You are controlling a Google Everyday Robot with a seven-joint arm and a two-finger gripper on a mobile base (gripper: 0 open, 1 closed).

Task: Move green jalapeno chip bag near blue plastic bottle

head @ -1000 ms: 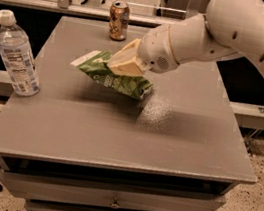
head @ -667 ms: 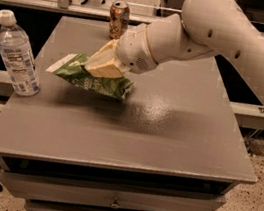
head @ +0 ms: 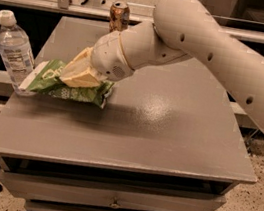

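Already the green jalapeno chip bag [head: 75,94] is held just beside the blue plastic bottle [head: 13,51], its white edge apparently touching the bottle's base; the gripper [head: 74,74] is opening on it, so only release is judged left

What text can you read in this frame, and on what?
No text is legible.
green jalapeno chip bag: white lettering, crumpled and blurred, partly covered by the claw opening on it at the table's left side; unreadable.
blue plastic bottle: fine print on its pale label, too small to read.
drink can at the table's far edge: markings blurred; unreadable.
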